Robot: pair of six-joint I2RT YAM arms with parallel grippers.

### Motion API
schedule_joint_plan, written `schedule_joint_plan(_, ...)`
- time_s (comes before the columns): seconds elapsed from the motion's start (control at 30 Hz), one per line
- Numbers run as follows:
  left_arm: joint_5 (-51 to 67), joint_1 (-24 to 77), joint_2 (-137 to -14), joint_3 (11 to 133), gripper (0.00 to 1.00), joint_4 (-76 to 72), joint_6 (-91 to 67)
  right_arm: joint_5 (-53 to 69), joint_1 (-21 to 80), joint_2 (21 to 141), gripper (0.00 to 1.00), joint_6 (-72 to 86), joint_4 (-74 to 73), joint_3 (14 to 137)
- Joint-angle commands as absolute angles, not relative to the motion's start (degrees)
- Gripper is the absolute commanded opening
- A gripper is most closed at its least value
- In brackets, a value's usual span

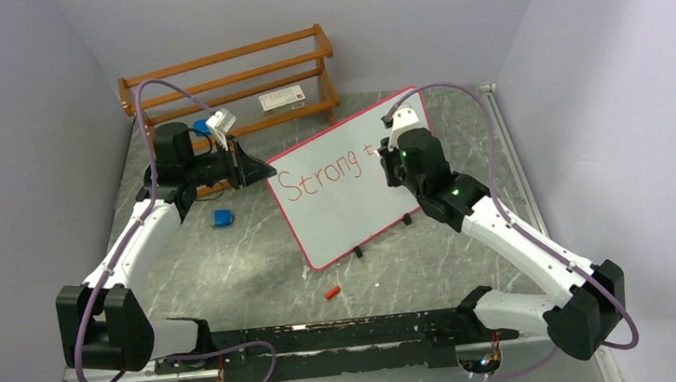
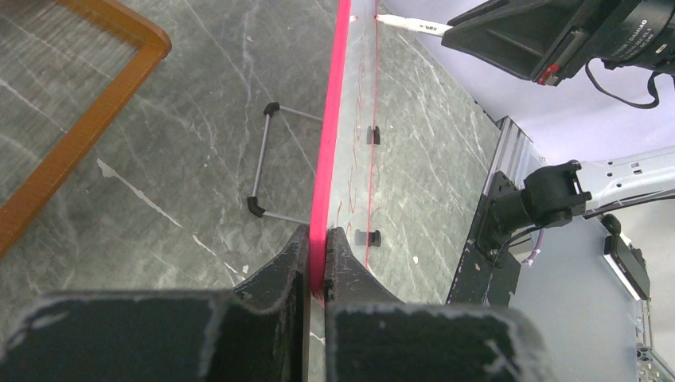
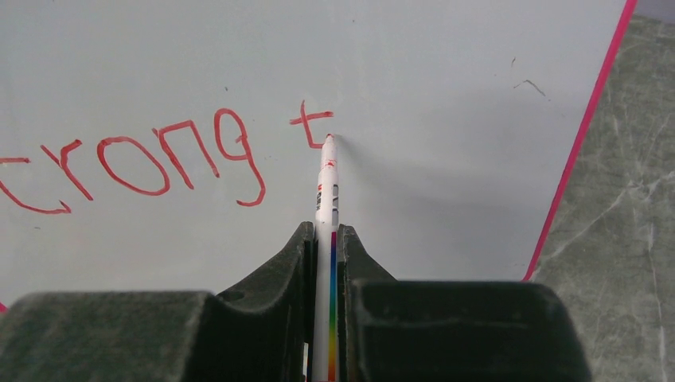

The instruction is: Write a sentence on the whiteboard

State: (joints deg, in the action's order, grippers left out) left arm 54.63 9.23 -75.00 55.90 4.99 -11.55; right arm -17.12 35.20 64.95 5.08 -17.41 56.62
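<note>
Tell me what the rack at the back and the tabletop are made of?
The rack looks like varnished wood: orange-brown rails with a slight sheen. The tabletop looks like grey stone with white veins, but could be printed laminate.

Sentence, start beyond left edge

The right end effector pinches a white marker, its red tip hovering close over the whiteboard just beside the unfinished sentence, "trong t".
</note>
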Motion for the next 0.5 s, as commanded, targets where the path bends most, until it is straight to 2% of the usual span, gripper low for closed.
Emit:
schedule_joint_plan(0.0, 52.0, 11.2, -76.8, 55.2, 0.05, 9.9, -7.4, -16.5, 34.1, 64.1, 0.0, 4.4, -16.1, 59.1)
schedule_joint_plan(0.47, 52.2, 11.2, -77.0, 55.2, 0.05, 9.9, -7.5, -15.0, 33.0, 67.5, 0.0, 3.4, -13.5, 61.9)
